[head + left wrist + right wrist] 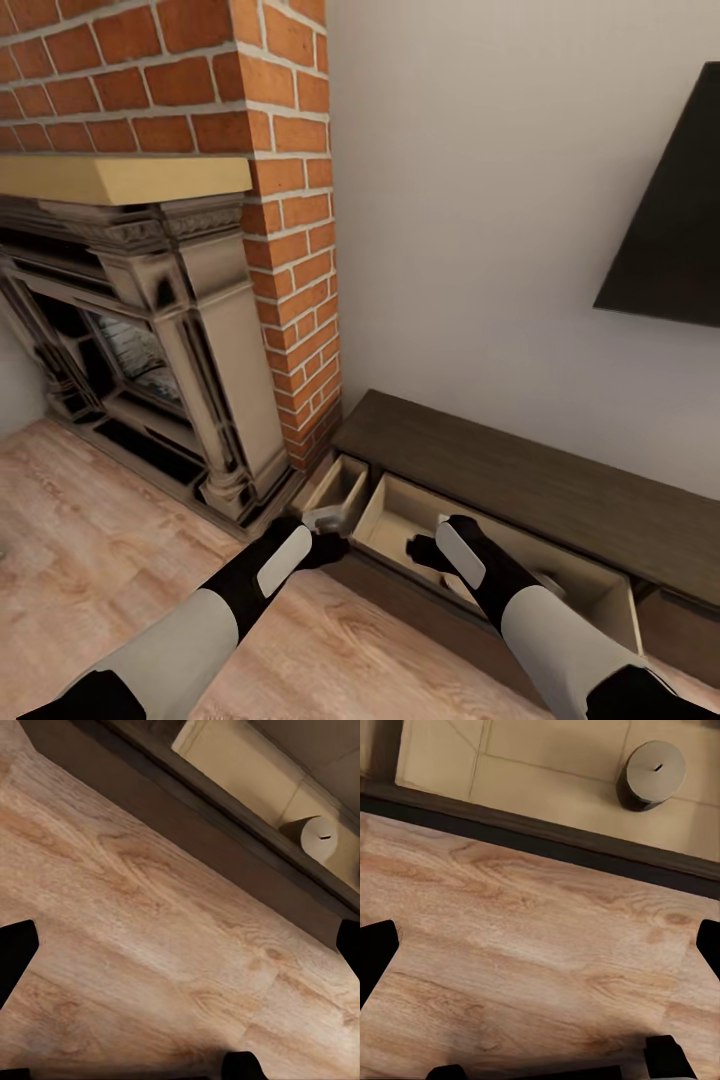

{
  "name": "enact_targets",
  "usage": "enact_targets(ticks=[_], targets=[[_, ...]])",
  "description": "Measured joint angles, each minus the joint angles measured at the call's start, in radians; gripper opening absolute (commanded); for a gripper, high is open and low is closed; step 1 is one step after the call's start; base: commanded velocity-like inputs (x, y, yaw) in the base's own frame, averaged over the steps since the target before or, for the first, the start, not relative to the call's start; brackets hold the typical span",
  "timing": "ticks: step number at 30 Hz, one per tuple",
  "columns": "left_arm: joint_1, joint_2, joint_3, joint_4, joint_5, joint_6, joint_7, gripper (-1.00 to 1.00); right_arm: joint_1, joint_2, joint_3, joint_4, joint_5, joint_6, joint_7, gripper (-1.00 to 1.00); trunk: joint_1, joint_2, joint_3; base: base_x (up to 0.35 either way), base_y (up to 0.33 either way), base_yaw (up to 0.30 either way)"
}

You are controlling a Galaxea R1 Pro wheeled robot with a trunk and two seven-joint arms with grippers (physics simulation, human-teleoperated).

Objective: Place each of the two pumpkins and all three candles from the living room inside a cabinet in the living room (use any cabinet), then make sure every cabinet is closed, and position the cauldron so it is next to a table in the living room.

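Your main risk here is shutting the drawer (500, 545) carelessly: both arms hang low over its open front, and a push from either forearm rather than the gripper could skew it on its runners or leave it ajar, which fails the closed-cabinet condition. A second, narrower drawer (335, 490) beside the fireplace (150, 340) also stands open, so it is easy to forget one. There is also the chance of clipping the candle (652, 772), which stands upright on the pale drawer floor near the front wall (540, 840); a hard shove could tip it. Only that one candle can be made out in the wrist views; the head view hides much of the drawer behind your right arm, so you cannot confirm what else is inside. Both arms reach forward and down, forearms converging toward the cabinet (520, 480), the left gripper (325, 535) at the corner between the two drawers, the right gripper (430, 550) over the wide one. In each wrist view the dark fingertips (375, 952) sit at opposite edges with bare floor (150, 945) between them, so both sets of fingers are spread and hold nothing.
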Motion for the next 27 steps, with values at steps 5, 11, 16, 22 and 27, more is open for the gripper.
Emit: enact_targets(ticks=[5,11,16,22,27], targets=[[0.0,0.001,0.004,-0.02,0.0,0.0,0.0,1.0,0.0,0.0,0.0,0.0,0.0,0.0,0.0,1.0,0.0,0.0,0.0,0.0,0.0,0.29],[0.0,0.008,0.004,-0.05,0.0,0.0,0.0,1.0,0.0,0.0,0.0,0.0,0.0,0.0,0.0,1.0,0.0,0.0,0.0,0.0,0.034,0.29],[0.0,0.01,0.004,-0.052,0.0,0.0,0.0,1.0,0.0,0.0,0.0,0.0,0.0,0.0,0.0,1.0,0.0,0.0,0.0,0.0,0.134,0.29],[0.0,0.011,0.004,-0.052,0.0,0.0,0.0,1.0,0.0,0.0,0.0,0.0,0.0,0.0,-0.001,1.0,0.0,0.0,0.0,0.0,0.049,0.29],[0.0,0.011,0.004,-0.052,0.0,0.0,0.0,1.0,0.0,0.0,0.0,0.0,0.0,0.0,-0.002,1.0,0.0,0.0,0.0,0.0,0.002,0.29]])
